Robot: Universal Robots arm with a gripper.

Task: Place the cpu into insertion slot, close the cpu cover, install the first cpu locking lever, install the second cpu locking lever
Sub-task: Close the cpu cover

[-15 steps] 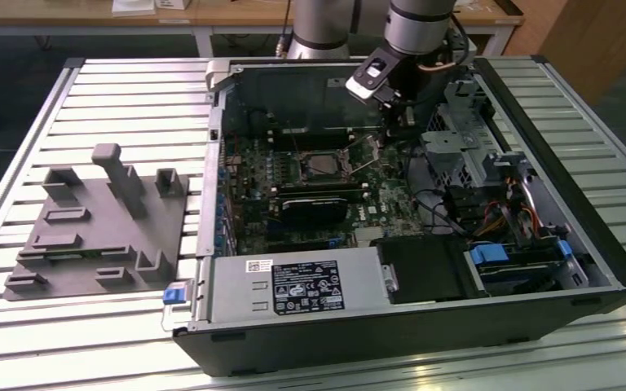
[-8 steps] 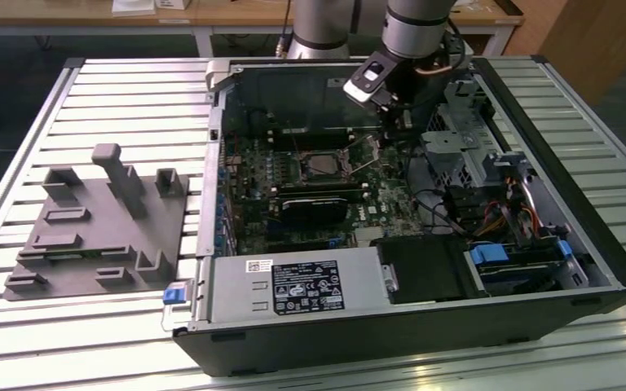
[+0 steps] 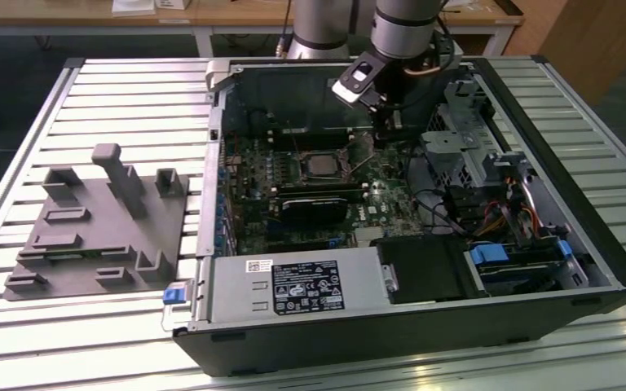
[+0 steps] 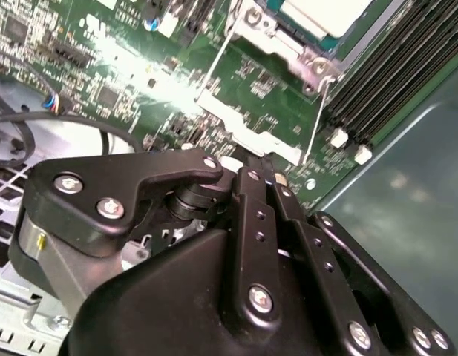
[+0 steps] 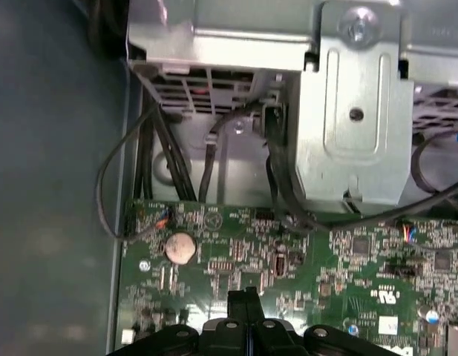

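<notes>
**Aluminium bench, open tower: closed gripper beside the open cpu cover**

Slatted aluminium table [image 3: 128, 98] carries an open computer case [image 3: 400, 342] lying on its side, with a grey fixture tray [image 3: 85, 236] on the exterior view's left. The arm reaches down into the case. The gripper [image 3: 384, 134] hangs just beside the insertion slot [image 3: 297, 160], on the exterior view's right of it.

The cpu [image 3: 319, 167] sits in that slot, its silvery top facing up. In the second wrist view the cpu cover [image 4: 262, 33] appears to stand open beside the chip. The thin sides seen there are the cover's arms. In the exterior view a locking lever stands raised at the socket's far left.

In both wrist views the fingers are pressed together with nothing between them. Their tips are low over the green board, near the cover's edge. A coin cell [image 5: 180, 248] and a metal drive cage [image 5: 355, 119] lie beyond.

By this layout, placing looks done, and closing the cpu cover looks to be the step in hand. It calls for the closed tips to push the open cover over and down onto the chip without sliding onto the small board parts around it.

A printed label [image 3: 306, 287] sits on the power supply, and its writing is too small to make out.
</notes>
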